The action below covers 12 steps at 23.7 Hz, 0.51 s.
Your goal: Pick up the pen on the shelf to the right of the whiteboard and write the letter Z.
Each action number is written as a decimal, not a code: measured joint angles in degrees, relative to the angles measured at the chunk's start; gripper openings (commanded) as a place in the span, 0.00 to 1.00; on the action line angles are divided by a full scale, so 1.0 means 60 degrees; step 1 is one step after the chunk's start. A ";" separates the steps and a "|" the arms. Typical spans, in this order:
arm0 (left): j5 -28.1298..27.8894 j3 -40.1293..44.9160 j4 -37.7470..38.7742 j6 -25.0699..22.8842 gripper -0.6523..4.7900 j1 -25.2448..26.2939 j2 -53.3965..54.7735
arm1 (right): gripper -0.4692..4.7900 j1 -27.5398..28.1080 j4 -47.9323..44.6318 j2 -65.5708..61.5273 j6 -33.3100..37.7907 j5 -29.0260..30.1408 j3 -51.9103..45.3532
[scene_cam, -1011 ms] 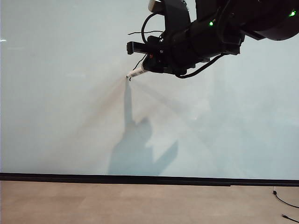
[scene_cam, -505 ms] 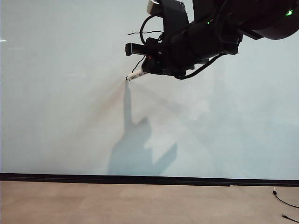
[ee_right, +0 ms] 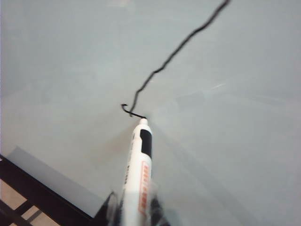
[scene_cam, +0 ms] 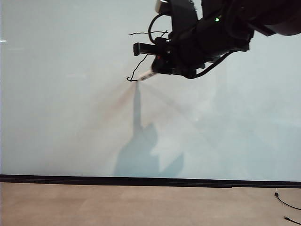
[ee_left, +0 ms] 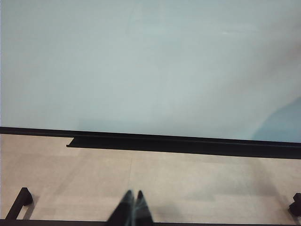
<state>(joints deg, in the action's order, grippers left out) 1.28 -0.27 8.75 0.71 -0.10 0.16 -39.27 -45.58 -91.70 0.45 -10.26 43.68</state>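
Note:
On the whiteboard (scene_cam: pixel 70 117) stand the thin black lines of the letter Z (scene_cam: pixel 136 70): a top stroke, a wobbly diagonal and a short bottom stroke. My right gripper (scene_cam: pixel 156 70) hangs in front of the upper board, shut on the pen (scene_cam: pixel 146 75). The pen's dark tip touches the board at the end of that bottom stroke. In the right wrist view the white pen (ee_right: pixel 138 169) runs from my right gripper (ee_right: pixel 134 212) up to the hooked corner of the letter Z (ee_right: pixel 153 73). My left gripper (ee_left: pixel 133 195) is shut and empty, low over the tan table, away from the board (ee_left: pixel 150 61).
A black strip (scene_cam: pixel 150 181) runs along the board's lower edge, above the tan table surface (scene_cam: pixel 141 205). A thin black cable (scene_cam: pixel 284 202) lies at the table's far right. Black frame bars (ee_left: pixel 19 202) flank the left gripper.
The right gripper and pen moved a little to the right along the board. A short bottom stroke now leads from the diagonal's lower end to the tip. The left gripper stayed still.

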 measured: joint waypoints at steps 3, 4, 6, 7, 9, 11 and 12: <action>0.0000 0.0004 0.0004 0.0000 0.11 0.0000 0.0000 | 0.07 0.0051 -0.0033 0.0317 0.0000 -0.0331 -0.0379; 0.0000 0.0004 0.0004 -0.0004 0.11 0.0000 0.0000 | 0.07 0.0076 -0.0036 0.0382 0.0000 -0.0364 -0.0441; 0.0000 0.0004 0.0000 -0.0004 0.11 0.0000 0.0000 | 0.07 0.0142 -0.0040 0.0576 0.0000 -0.0466 -0.0586; 0.0000 0.0004 0.0004 -0.0004 0.11 0.0000 0.0000 | 0.07 0.0157 -0.0047 0.0648 -0.0004 -0.0517 -0.0648; 0.0000 0.0004 0.0004 -0.0004 0.11 0.0000 0.0000 | 0.07 0.0259 -0.0044 0.0914 -0.0007 -0.0630 -0.0856; 0.0004 0.0004 0.0000 -0.0004 0.11 0.0000 0.0000 | 0.07 0.0288 -0.0080 0.1147 -0.0007 -0.0878 -0.1064; 0.0000 0.0004 0.0004 0.0000 0.11 0.0000 0.0000 | 0.07 0.0372 -0.0084 0.1271 -0.0007 -0.0911 -0.1206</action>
<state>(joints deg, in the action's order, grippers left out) 1.28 -0.25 8.78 0.71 -0.10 0.16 -37.04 -46.09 -84.07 0.40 -15.73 36.45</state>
